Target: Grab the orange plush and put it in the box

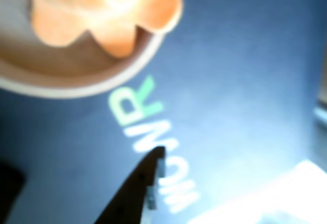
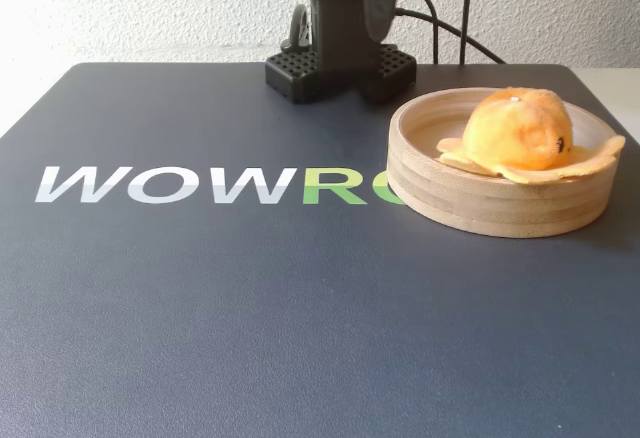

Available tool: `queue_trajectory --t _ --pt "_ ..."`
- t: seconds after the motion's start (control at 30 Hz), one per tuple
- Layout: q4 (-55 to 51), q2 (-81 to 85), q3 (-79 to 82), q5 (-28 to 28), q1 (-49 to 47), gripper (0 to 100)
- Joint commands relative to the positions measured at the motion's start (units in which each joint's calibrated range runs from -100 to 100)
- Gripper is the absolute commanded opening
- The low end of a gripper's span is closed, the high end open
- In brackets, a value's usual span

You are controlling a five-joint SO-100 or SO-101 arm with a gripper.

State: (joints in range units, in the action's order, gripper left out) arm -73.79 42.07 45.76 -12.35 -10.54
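Note:
The orange plush (image 2: 520, 136) lies in the box (image 2: 470, 198), a round pale wooden tray at the right of the mat, with its flat tentacles draped over the rim. In the wrist view the plush (image 1: 107, 9) and the box rim (image 1: 76, 83) are at the top left, blurred. One dark finger (image 1: 145, 183) of my gripper (image 1: 159, 155) rises from the bottom edge, well away from the box and above the mat lettering. Nothing presses against its tip and it holds nothing. The other finger is out of view.
A dark blue mat with "WOWRO" lettering (image 2: 200, 185) covers the table. The arm's black base (image 2: 340, 63) stands at the back centre with cables behind it. A bright white patch (image 1: 286, 193) lies at the wrist view's lower right.

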Motion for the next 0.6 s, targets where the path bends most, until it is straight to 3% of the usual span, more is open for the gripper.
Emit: queue_trajectory --t 0.0,0.1,0.2,0.57 --pt "4.0 1.2 -1.2 2.0 5.6 25" --pt "6.5 1.2 -0.1 2.3 7.8 10" --pt "8.0 1.2 1.8 2.3 8.9 2" --pt "9.1 1.6 4.6 2.2 8.5 1"
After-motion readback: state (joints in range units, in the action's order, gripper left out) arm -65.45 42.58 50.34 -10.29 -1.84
